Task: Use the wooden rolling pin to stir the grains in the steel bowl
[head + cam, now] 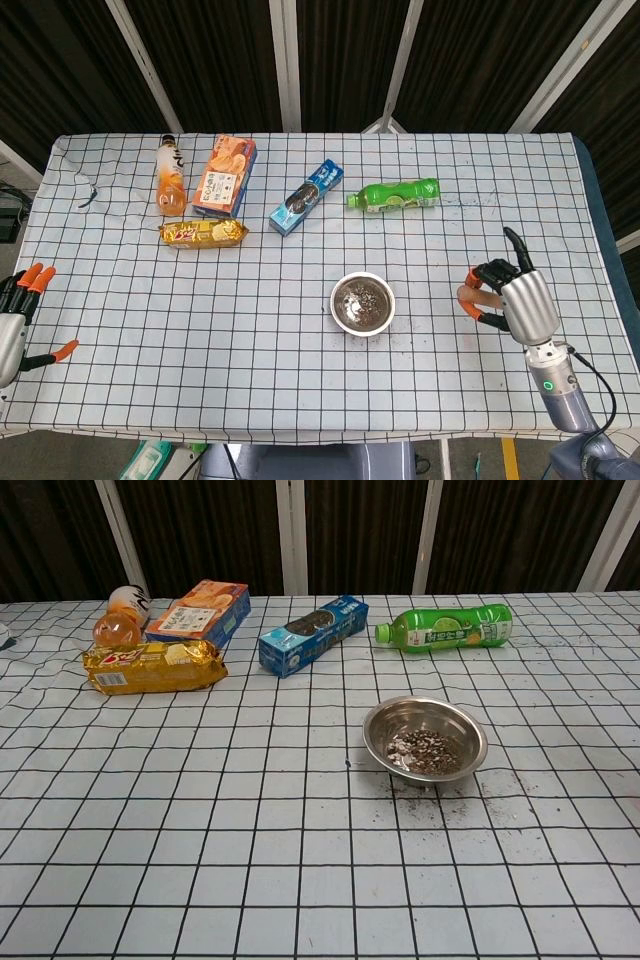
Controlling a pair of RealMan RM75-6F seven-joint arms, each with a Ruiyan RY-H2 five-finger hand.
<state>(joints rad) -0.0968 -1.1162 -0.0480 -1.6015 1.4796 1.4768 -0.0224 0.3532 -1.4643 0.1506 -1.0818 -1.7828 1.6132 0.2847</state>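
Right hand [510,300] has its fingers wrapped around the wooden rolling pin [470,294], well to the right of the steel bowl [362,303] and away from it. Grains [424,751] lie in the bowl, and some are scattered on the checked tablecloth [250,860] beside it. Stirring looks finished or paused. Left hand [18,322] waits open at the table edge.

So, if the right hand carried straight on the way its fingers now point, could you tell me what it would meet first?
The right hand, holding the rolling pin, has its fingers pointing roughly leftwards. That line probably leads to the steel bowl first, with only bare cloth between. The hand's height is unclear, so it might pass above the rim.
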